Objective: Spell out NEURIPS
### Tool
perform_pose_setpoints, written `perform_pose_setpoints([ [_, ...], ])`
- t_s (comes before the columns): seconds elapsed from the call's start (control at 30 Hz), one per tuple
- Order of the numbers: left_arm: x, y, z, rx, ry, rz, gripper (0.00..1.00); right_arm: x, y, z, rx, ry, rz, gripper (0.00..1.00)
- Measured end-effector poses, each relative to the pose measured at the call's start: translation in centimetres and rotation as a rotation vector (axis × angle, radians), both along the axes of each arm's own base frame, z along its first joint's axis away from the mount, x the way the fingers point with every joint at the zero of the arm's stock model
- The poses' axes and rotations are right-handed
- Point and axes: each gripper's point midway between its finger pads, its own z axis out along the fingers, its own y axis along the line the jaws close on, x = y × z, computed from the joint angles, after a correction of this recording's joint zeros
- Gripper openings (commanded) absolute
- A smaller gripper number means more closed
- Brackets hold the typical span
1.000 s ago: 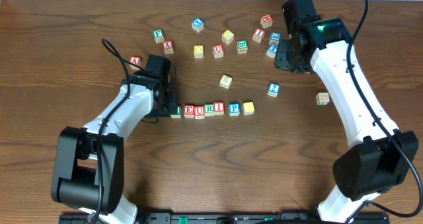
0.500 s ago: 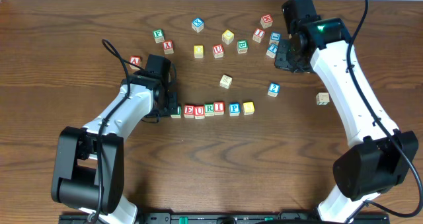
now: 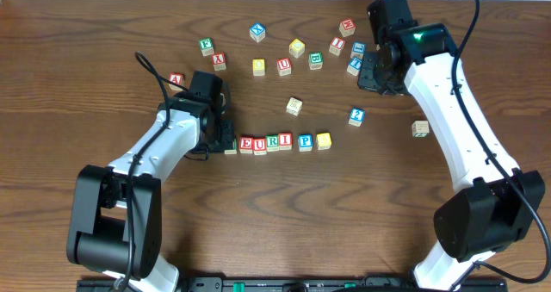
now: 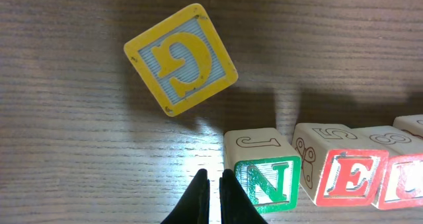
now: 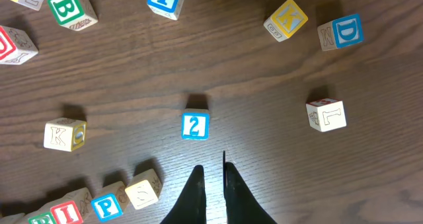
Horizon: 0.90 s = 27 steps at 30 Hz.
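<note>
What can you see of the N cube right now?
The N cube is pale wood, with a green N in a green frame facing up and a thin outlined J on one side face. It sits flat on the table at the row's left end, close against the red E cube. The shut left pincer is right at its outer edge; contact cannot be confirmed.

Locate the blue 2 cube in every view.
Overhead: blue 2 cube, right of centre, up-right of the lettered row.
Left wrist: not in view; only the row's N and E end shows.
Right wrist: centre of frame.
Shared landmark: the lettered row, bottom left in the right wrist.
</note>
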Motion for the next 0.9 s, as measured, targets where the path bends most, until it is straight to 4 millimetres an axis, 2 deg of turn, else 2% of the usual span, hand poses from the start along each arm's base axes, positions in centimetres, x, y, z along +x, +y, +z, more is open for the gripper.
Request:
perform_pose_setpoints([
  [0.6,-0.5,-2.7,0.1,-0.013,-0.011,-0.079,0.08,0.0,0.0,0.0,0.0,-0.001,0.0,0.05],
  [0.9,-0.5,-2.9,0.1,-0.017,-0.012,-0.084,0.08,0.0,0.0,0.0,0.0,-0.001,0.0,0.05],
])
